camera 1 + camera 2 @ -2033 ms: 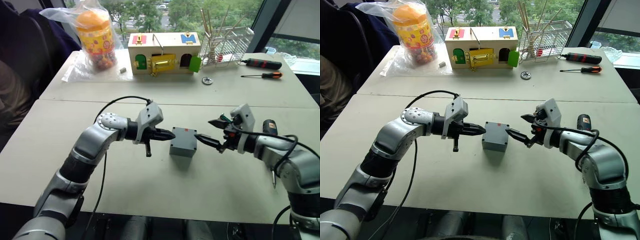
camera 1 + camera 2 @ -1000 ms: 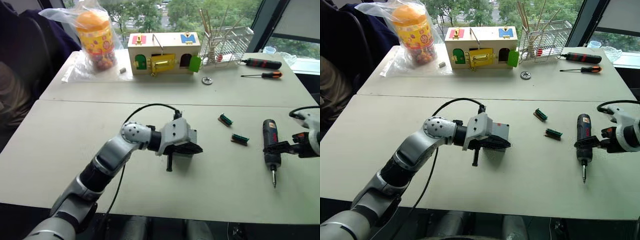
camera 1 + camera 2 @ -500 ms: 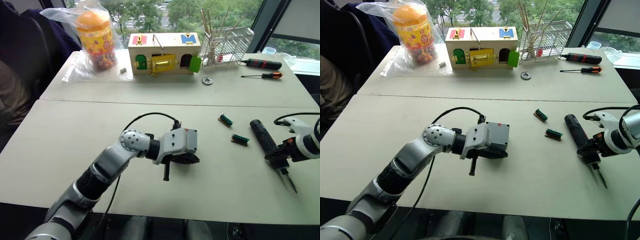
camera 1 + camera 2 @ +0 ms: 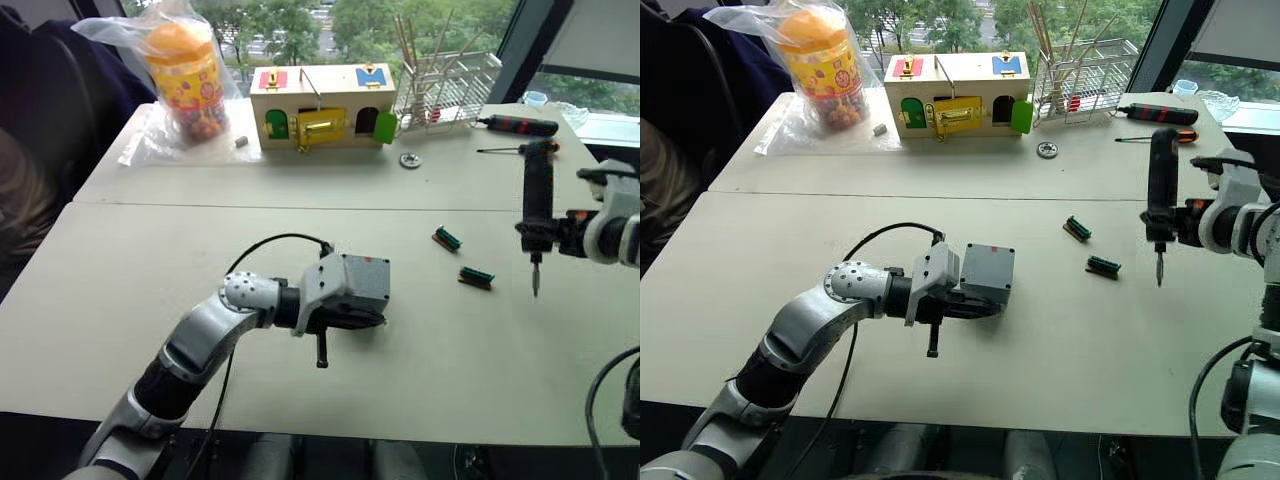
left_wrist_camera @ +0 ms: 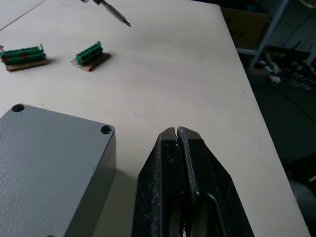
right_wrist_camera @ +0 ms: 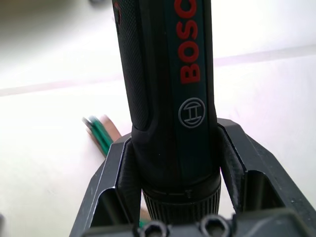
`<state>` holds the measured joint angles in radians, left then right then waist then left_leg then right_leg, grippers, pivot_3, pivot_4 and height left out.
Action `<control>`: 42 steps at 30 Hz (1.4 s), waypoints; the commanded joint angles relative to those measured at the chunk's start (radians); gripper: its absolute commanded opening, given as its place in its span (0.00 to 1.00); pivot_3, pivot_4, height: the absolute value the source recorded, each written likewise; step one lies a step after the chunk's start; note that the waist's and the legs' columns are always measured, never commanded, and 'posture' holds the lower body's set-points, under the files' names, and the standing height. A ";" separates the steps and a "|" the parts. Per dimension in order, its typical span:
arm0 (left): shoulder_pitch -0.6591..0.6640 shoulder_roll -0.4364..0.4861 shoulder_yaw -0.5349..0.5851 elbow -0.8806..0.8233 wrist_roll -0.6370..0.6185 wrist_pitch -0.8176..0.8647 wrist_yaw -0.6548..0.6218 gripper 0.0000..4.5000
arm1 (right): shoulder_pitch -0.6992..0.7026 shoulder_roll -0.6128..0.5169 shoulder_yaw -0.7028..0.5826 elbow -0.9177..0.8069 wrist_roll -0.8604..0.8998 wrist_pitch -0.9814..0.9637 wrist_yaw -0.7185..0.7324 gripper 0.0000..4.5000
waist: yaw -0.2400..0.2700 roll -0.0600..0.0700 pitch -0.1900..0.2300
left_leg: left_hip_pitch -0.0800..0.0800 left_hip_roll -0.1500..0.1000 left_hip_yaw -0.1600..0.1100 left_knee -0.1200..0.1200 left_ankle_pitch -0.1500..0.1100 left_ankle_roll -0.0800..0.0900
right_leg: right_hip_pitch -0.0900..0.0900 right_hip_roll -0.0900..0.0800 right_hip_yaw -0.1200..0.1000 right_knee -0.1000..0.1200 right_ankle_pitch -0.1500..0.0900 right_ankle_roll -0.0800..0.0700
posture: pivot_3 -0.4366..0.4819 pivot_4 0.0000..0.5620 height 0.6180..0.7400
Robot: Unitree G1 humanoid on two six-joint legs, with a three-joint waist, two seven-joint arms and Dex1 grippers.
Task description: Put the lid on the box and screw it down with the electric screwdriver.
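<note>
Head stereo pair — looking forward and down over the tabletop (image 4: 120, 290), sharing both arms and the box (image 4: 362, 285). Left wrist view — close along its claw (image 5: 183, 163), grazing the box. Right wrist view — very close on the electric screwdriver (image 6: 170, 98).

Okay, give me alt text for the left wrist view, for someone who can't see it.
The left end effector, its two black fingers pressed shut on nothing, rests beside a grey box with its lid on and corner screw holes showing. On the pale table beyond lie two small green connector strips, with a screwdriver bit tip above them.
</note>
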<state>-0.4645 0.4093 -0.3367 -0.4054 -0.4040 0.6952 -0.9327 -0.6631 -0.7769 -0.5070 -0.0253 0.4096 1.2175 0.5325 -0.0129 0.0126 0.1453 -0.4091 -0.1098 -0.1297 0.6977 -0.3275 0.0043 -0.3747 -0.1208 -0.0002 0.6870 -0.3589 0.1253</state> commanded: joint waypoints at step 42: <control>0.015 -0.035 0.110 0.086 -0.022 -0.046 0.188 0.00 | 0.406 0.509 0.234 -0.517 0.241 -0.612 -0.152 0.39 | -0.009 0.000 0.000 | 0.003 -0.006 -0.009 0.000 0.000 -0.001 | -0.002 -0.001 0.000 0.012 0.000 0.000 | 0.48 0.27 1.00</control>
<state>-0.4381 0.3795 -0.2230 -0.3088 -0.4262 0.6699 -0.7389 -0.2515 -0.2578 -0.2751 -0.4929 0.6213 0.6327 0.3786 -0.0215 0.0127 0.1448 -0.4065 -0.1161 -0.1383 0.6976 -0.3271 0.0036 -0.3763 -0.1222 0.0001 0.6991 -0.3587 0.1249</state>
